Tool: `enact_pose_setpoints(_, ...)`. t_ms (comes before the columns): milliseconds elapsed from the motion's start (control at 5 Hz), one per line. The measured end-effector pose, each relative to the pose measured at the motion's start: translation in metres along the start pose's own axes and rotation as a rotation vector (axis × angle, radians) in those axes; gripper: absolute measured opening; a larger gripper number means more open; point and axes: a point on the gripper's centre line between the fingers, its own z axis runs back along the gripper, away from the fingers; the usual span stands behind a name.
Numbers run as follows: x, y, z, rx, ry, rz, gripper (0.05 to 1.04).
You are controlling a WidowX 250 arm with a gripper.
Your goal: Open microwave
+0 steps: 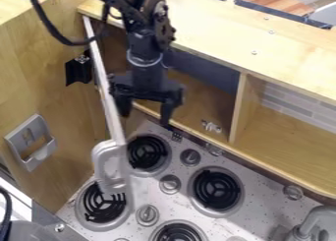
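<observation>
The black gripper [145,118] hangs at the upper middle, in front of the cabinet opening, with its two fingers spread and nothing between them. Left of it, the microwave door [99,73] stands swung out, seen nearly edge-on as a pale strip slanting down over the stove. Its grey handle [99,162] is at the lower end, above the left burners. The left finger is close beside the door's inner side; whether they touch I cannot tell. Behind the arm, the microwave compartment [190,95] is exposed and partly hidden by the gripper.
Below lies the stove top [177,159] with several black coil burners and knobs. A wooden divider [238,107] and an open shelf are on the right. The wooden side wall [49,70] carries a grey holder [31,141]. A faucet [312,223] stands at lower right.
</observation>
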Motion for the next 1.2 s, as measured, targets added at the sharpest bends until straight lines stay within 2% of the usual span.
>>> enact_pose_setpoints(600, 0.001, 0.04, -0.003, 0.037, 0.009, 0.12, 0.999)
enact_pose_setpoints(1200, 0.007, 0.061, -0.005, 0.064, 0.005, 0.158, 0.999)
